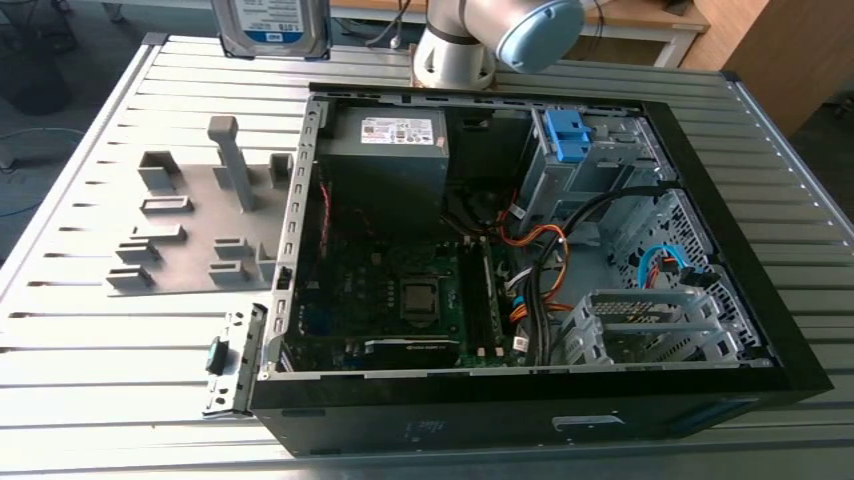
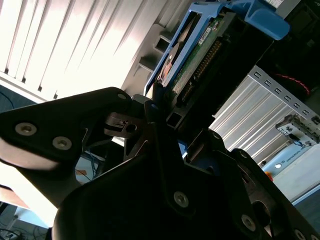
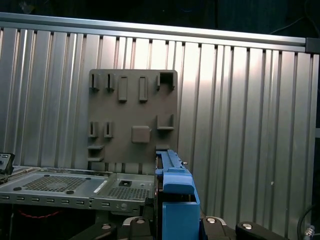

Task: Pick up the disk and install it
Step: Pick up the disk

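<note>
I see the gripper [image 2: 162,107] clamped on the silver, blue-framed disk [image 1: 274,28], high by the table's [image 1: 80,330] far edge, well apart from the open case [image 1: 534,420].

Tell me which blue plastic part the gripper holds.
The bracket framing the disk, clamped in the gripper; the other blue latch sits on the drive cage inside the computer case.

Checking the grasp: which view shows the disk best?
Second wrist view: the disk sits clamped in the claw, blue bracket and circuit board visible. Exterior view shows its labelled face, cropped; first wrist view, its bracket edge-on.
</note>
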`<state>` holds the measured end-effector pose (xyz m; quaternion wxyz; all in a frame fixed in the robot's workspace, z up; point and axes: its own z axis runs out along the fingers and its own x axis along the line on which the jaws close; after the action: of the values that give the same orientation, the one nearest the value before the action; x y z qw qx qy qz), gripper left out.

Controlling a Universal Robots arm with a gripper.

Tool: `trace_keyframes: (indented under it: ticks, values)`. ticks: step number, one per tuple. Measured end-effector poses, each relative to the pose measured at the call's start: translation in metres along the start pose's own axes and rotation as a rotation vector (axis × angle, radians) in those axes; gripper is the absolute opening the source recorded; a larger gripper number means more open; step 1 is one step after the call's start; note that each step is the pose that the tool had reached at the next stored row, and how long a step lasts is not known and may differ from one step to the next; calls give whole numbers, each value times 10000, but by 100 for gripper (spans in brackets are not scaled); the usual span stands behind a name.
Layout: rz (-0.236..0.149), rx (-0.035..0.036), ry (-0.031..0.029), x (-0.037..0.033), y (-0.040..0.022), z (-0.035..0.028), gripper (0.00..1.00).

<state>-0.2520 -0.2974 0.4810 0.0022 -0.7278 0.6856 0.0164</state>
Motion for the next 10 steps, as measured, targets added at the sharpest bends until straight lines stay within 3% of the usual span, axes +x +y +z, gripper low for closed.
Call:
trace_keyframes:
  ticks: [10]
  values:
    - [0, 0, 0, 9, -156, -3, 37]
